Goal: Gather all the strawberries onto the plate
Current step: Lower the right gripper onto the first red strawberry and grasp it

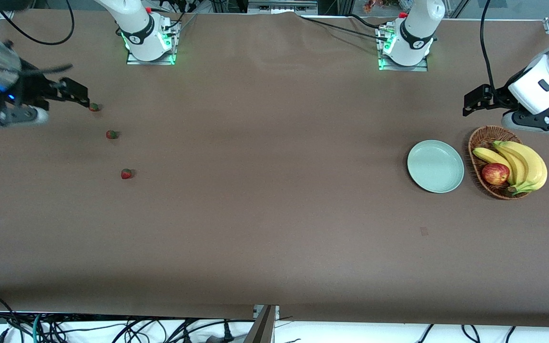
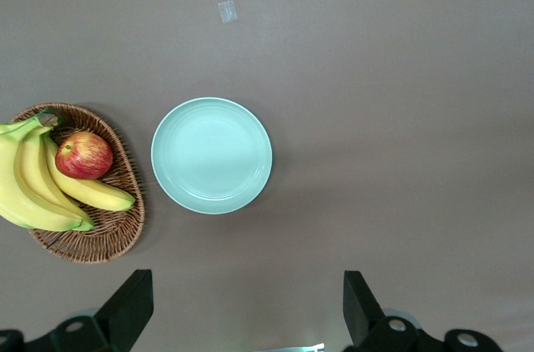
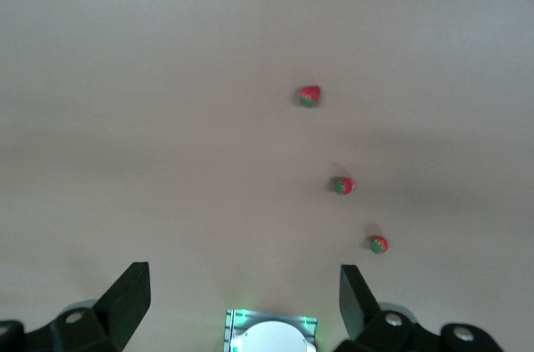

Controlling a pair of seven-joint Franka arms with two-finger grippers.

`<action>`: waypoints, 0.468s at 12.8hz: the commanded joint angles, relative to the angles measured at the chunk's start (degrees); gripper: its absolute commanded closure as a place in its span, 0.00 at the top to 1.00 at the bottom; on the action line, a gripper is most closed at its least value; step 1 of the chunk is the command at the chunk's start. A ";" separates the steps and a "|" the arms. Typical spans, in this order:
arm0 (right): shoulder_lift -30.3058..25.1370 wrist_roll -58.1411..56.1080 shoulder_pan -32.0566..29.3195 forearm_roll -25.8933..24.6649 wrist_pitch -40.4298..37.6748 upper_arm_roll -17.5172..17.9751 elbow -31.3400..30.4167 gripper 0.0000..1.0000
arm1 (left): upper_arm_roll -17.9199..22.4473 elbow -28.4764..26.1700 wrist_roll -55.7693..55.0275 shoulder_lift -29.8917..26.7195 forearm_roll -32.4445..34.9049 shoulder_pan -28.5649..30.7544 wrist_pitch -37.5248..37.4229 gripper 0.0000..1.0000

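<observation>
Three small red strawberries lie in a loose row at the right arm's end of the table: one (image 1: 94, 107) (image 3: 379, 244) farthest from the front camera, one (image 1: 111, 135) (image 3: 343, 186) in the middle, one (image 1: 126, 174) (image 3: 309, 96) nearest. My right gripper (image 1: 76, 90) (image 3: 244, 298) hangs open and empty over the table beside the farthest berry. The pale mint-green plate (image 1: 435, 166) (image 2: 211, 156) sits empty at the left arm's end. My left gripper (image 1: 470, 102) (image 2: 248, 306) is open with nothing between its fingers, over bare table close to the plate and basket.
A brown wicker basket (image 1: 474, 143) (image 2: 100, 248) stands beside the plate, holding bananas (image 1: 524, 164) (image 2: 42, 193) and a red-yellow apple (image 1: 495, 173) (image 2: 83, 154). A small tape mark (image 1: 424, 231) (image 2: 227, 11) lies nearer the front camera than the plate. The arms' bases (image 1: 150, 45) stand along the table's edge.
</observation>
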 commanded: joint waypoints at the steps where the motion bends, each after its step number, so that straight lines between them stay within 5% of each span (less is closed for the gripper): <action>1: 3.42 -2.46 -0.05 -1.10 7.38 0.35 -5.24 1.00 | 0.48 0.93 -0.31 0.24 -1.00 -0.46 -0.31 1.00; 6: 5.26 -10.00 -0.57 -1.45 35.41 -0.44 -25.46 1.00 | 0.48 0.93 -0.31 0.68 -1.00 -0.46 0.04 1.00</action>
